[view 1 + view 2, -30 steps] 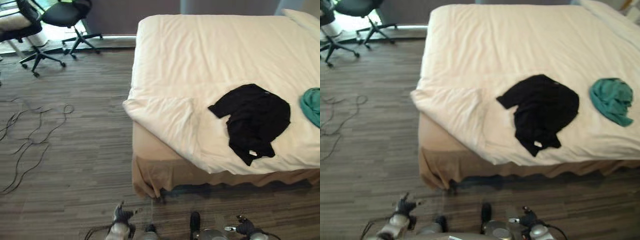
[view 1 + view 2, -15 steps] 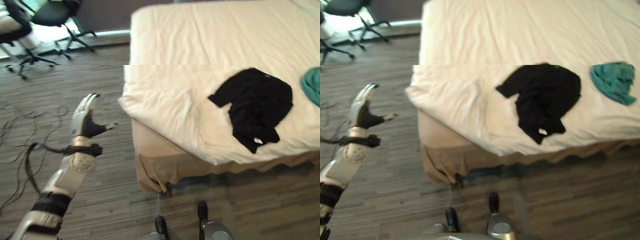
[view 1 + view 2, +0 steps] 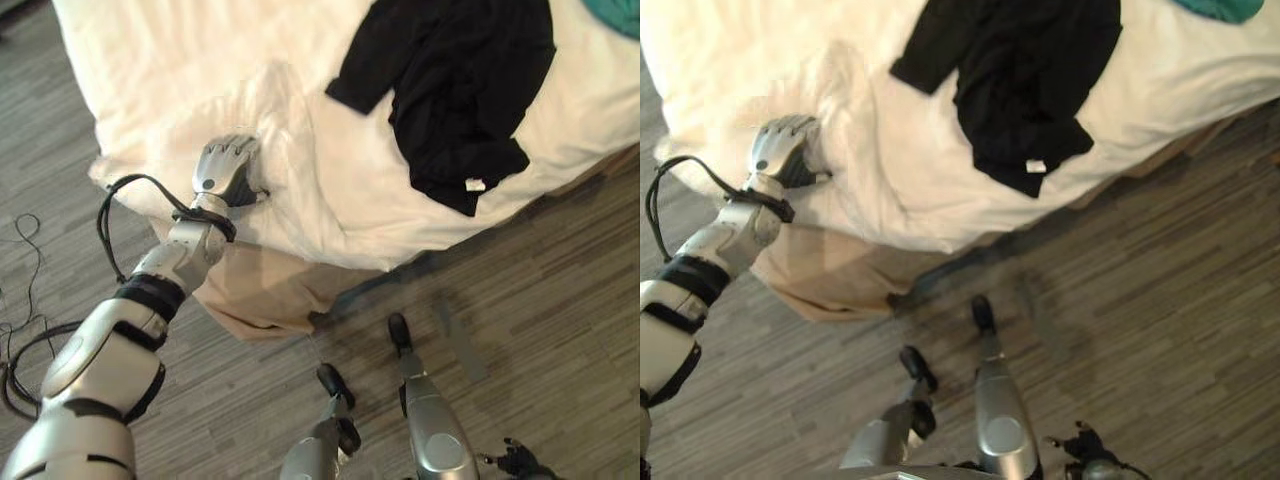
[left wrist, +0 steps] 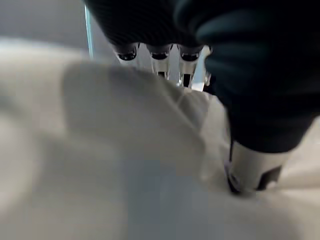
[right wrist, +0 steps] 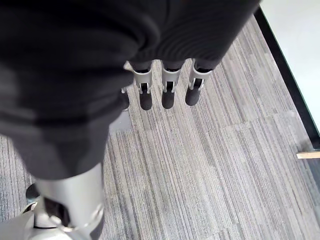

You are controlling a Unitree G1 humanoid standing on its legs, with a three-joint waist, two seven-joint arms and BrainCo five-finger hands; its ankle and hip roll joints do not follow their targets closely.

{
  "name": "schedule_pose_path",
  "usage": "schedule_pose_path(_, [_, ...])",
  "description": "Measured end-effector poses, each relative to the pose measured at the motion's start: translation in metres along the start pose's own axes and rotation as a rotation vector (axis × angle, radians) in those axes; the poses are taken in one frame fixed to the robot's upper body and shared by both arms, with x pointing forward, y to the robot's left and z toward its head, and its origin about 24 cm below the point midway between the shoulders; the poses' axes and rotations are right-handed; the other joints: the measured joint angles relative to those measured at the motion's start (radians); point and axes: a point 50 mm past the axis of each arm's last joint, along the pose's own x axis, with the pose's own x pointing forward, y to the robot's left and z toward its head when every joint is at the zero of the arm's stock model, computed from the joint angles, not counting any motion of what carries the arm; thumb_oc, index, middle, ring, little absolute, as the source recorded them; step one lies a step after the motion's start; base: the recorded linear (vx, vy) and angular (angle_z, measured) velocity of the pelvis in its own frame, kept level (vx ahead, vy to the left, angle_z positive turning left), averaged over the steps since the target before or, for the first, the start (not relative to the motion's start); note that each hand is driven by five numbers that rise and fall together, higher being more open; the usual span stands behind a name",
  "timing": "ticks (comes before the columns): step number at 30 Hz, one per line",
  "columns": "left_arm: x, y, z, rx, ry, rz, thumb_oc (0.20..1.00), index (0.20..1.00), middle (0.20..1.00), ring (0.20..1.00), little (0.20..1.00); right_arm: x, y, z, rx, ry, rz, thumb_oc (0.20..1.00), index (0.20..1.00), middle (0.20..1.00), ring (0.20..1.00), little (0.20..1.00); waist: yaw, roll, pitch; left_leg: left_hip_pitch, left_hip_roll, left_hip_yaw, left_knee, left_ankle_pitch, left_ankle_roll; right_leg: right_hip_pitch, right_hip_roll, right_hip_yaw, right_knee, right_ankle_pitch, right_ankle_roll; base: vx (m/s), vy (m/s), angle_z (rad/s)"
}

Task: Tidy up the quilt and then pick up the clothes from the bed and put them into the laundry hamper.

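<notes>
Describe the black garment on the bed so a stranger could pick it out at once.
Start at the bed's cream quilt, whose folded corner the left hand is starting to close on. Across the quilt from that hand, near the edge over the floor, lies the black garment, crumpled, with a small white tag showing. It is the one dark piece; the teal garment beyond it is much lighter.

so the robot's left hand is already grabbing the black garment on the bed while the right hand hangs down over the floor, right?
Not quite. The left hand is on the folded corner of the cream-white quilt, fingers just starting to close on the fabric, as the left eye view shows. The black garment lies apart from it, untouched, further along the bed. The rest holds: the right hand hangs over the grey wood-pattern floor.
</notes>
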Motion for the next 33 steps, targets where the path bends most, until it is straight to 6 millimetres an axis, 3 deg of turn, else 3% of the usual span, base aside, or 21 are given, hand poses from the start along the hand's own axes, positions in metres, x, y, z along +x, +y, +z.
schedule_pose_path(2, [0.001, 0.000, -0.001, 0.008, 0.010, -0.008, 0.200, 0.200, 0.200, 0.200, 0.200, 0.001, -0.002, 0.005, 0.002, -0.013, -0.005, 1.000, 1.000, 1.000, 1.000, 1.000, 0.002, 0.000, 0.001, 0.007, 0.004, -0.001, 0.000, -0.001, -0.001, 0.007, 0.004, -0.001, 0.000, 0.000, 0.000, 0.03, -0.004, 0.01])
schedule_pose_path(5, [-0.004, -0.027, -0.003, -0.049, 0.095, -0.107, 0.200, 0.200, 0.200, 0.200, 0.200, 0.002, -0.008, 0.012, 0.050, -0.036, -0.018, 1.000, 1.000, 1.000, 1.000, 1.000, 0.005, -0.002, 0.001, 0.062, 0.010, -0.002, -0.002, -0.007, -0.007, 0.065, 0.009, -0.005, 0.000, -0.004, -0.004, 0.06, 0.009, 0.01])
schedule_pose_path(8, [-0.015, -0.047, -0.001, -0.072, 0.109, -0.192, 0.200, 0.200, 0.200, 0.200, 0.200, 0.002, -0.011, 0.013, 0.075, -0.044, -0.026, 1.000, 1.000, 1.000, 1.000, 1.000, 0.005, -0.012, -0.006, 0.119, 0.014, -0.002, -0.007, -0.026, -0.020, 0.121, 0.012, -0.004, -0.006, -0.047, -0.003, 0.15, 0.033, -0.03])
schedule_pose_path(9, [-0.024, -0.054, -0.004, -0.124, 0.127, -0.208, 0.200, 0.200, 0.200, 0.200, 0.200, 0.004, -0.013, 0.026, 0.073, -0.067, -0.028, 1.000, 1.000, 1.000, 1.000, 1.000, 0.010, -0.016, -0.008, 0.134, 0.016, -0.003, -0.007, -0.029, -0.022, 0.138, 0.010, -0.018, -0.001, -0.048, -0.004, 0.15, 0.076, -0.02])
schedule_pose_path(11, [-0.061, -0.077, -0.007, -0.234, 0.129, -0.271, 0.200, 0.200, 0.200, 0.200, 0.200, 0.003, -0.031, 0.049, 0.059, -0.165, -0.065, 1.000, 1.000, 1.000, 1.000, 1.000, 0.001, -0.022, -0.011, 0.193, 0.027, 0.000, -0.007, -0.035, -0.023, 0.200, 0.020, -0.021, 0.000, -0.043, -0.008, 0.14, 0.075, -0.12])
schedule_pose_path(12, [-0.093, -0.092, -0.009, -0.317, 0.134, -0.305, 1.000, 1.000, 1.000, 1.000, 1.000, -0.007, -0.047, 0.078, 0.013, -0.340, -0.105, 1.000, 1.000, 1.000, 1.000, 1.000, 0.005, -0.029, -0.020, 0.237, 0.033, 0.003, -0.007, -0.044, -0.028, 0.240, 0.031, -0.013, -0.001, -0.045, -0.013, 0.05, 0.033, -0.13])
schedule_pose_path(13, [-0.105, -0.099, -0.009, -0.337, 0.138, -0.330, 1.000, 1.000, 1.000, 1.000, 1.000, -0.012, -0.054, 0.089, -0.003, -0.404, -0.120, 1.000, 1.000, 1.000, 1.000, 1.000, 0.008, -0.032, -0.033, 0.245, 0.037, 0.001, -0.007, -0.047, -0.029, 0.250, 0.034, -0.014, -0.001, -0.048, -0.016, 0.11, 0.041, -0.08])
schedule_pose_path(14, [-0.135, -0.113, -0.015, -0.376, 0.178, -0.391, 1.000, 1.000, 1.000, 1.000, 1.000, -0.024, -0.063, 0.111, -0.015, -0.529, -0.153, 1.000, 1.000, 1.000, 1.000, 1.000, 0.020, -0.047, -0.070, 0.254, 0.041, 0.001, -0.006, -0.050, -0.031, 0.249, 0.040, -0.008, -0.006, -0.055, -0.019, 0.07, 0.020, 0.05])
schedule_pose_path(15, [-0.150, -0.120, -0.020, -0.375, 0.205, -0.427, 1.000, 1.000, 1.000, 1.000, 1.000, -0.030, -0.067, 0.122, -0.009, -0.608, -0.182, 1.000, 1.000, 1.000, 1.000, 1.000, 0.041, -0.061, -0.089, 0.250, 0.044, -0.001, -0.004, -0.045, -0.033, 0.247, 0.043, -0.006, -0.006, -0.054, -0.020, 0.10, 0.033, 0.08])
schedule_pose_path(16, [-0.174, -0.125, -0.027, -0.417, 0.266, -0.449, 1.000, 1.000, 1.000, 1.000, 1.000, -0.052, -0.083, 0.149, -0.025, -0.728, -0.221, 1.000, 1.000, 1.000, 1.000, 1.000, 0.070, -0.076, -0.098, 0.258, 0.046, -0.006, -0.007, -0.047, -0.035, 0.259, 0.044, -0.021, -0.001, -0.057, -0.022, 0.05, 0.009, 0.09])
schedule_pose_path(21, [-0.271, -0.160, -0.046, -0.453, 0.516, -0.642, 1.000, 1.000, 1.000, 1.000, 1.000, -0.111, -0.107, 0.218, -0.166, -1.104, -0.376, 1.000, 1.000, 1.000, 1.000, 1.000, 0.131, -0.124, -0.160, 0.285, 0.051, -0.034, -0.007, -0.056, -0.032, 0.308, 0.042, -0.047, -0.007, -0.075, -0.021, 0.03, 0.022, 0.18])
schedule_pose_path(22, [-0.303, -0.176, -0.049, -0.442, 0.621, -0.745, 1.000, 1.000, 1.000, 1.000, 1.000, -0.129, -0.104, 0.237, -0.151, -1.222, -0.388, 0.310, 0.310, 0.310, 0.310, 0.310, 0.131, -0.134, -0.180, 0.298, 0.049, -0.053, -0.004, -0.053, -0.034, 0.318, 0.040, -0.058, -0.007, -0.074, -0.024, -0.01, 0.000, 0.34])
schedule_pose_path(23, [-0.326, -0.181, -0.051, -0.427, 0.670, -0.808, 1.000, 1.000, 1.000, 1.000, 1.000, -0.137, -0.100, 0.249, -0.143, -1.283, -0.380, 0.200, 0.200, 0.200, 0.200, 0.200, 0.158, -0.136, -0.196, 0.285, 0.049, -0.059, -0.007, -0.053, -0.033, 0.320, 0.037, -0.064, -0.007, -0.082, -0.023, -0.02, -0.005, 0.31])
schedule_pose_path(25, [-0.372, -0.188, -0.058, -0.381, 0.810, -0.934, 1.000, 1.000, 1.000, 1.000, 1.000, -0.150, -0.085, 0.274, -0.163, -1.381, -0.330, 0.200, 0.200, 0.200, 0.200, 0.200, 0.196, -0.142, -0.221, 0.271, 0.047, -0.081, -0.006, -0.051, -0.028, 0.316, 0.032, -0.083, -0.007, -0.090, -0.019, -0.10, -0.030, 0.33])
schedule_pose_path(27, [-0.401, -0.188, -0.068, -0.320, 0.927, -1.008, 1.000, 1.000, 1.000, 1.000, 1.000, -0.165, -0.063, 0.301, -0.162, -1.473, -0.233, 0.200, 0.200, 0.200, 0.200, 0.200, 0.223, -0.148, -0.224, 0.237, 0.044, -0.120, 0.000, -0.026, -0.027, 0.306, 0.025, -0.121, -0.007, -0.081, -0.019, -0.12, -0.042, 0.59])
schedule_pose_path(29, [-0.400, -0.187, -0.071, -0.301, 0.944, -0.997, 1.000, 1.000, 1.000, 1.000, 1.000, -0.171, -0.051, 0.316, -0.144, -1.507, -0.187, 0.200, 0.200, 0.200, 0.200, 0.200, 0.240, -0.152, -0.225, 0.208, 0.039, -0.146, 0.000, -0.017, -0.025, 0.281, 0.019, -0.141, -0.007, -0.077, -0.018, -0.17, -0.063, 0.49])
schedule_pose_path(30, [-0.410, -0.187, -0.073, -0.287, 0.982, -1.016, 1.000, 1.000, 1.000, 1.000, 1.000, -0.176, -0.040, 0.332, -0.136, -1.524, -0.136, 0.200, 0.200, 0.200, 0.200, 0.200, 0.284, -0.145, -0.217, 0.166, 0.036, -0.173, 0.001, -0.002, -0.022, 0.261, 0.013, -0.165, -0.006, -0.072, -0.016, -0.22, -0.056, 0.44])
schedule_pose_path(33, [-0.397, -0.185, -0.084, -0.265, 1.034, -0.964, 1.000, 1.000, 1.000, 1.000, 1.000, -0.195, -0.030, 0.368, -0.075, -1.578, -0.084, 0.200, 0.200, 0.200, 0.200, 0.200, 0.331, -0.136, -0.144, 0.065, 0.035, -0.222, 0.045, 0.014, -0.021, 0.206, 0.004, -0.214, -0.001, -0.055, -0.019, -0.25, -0.024, 0.57])
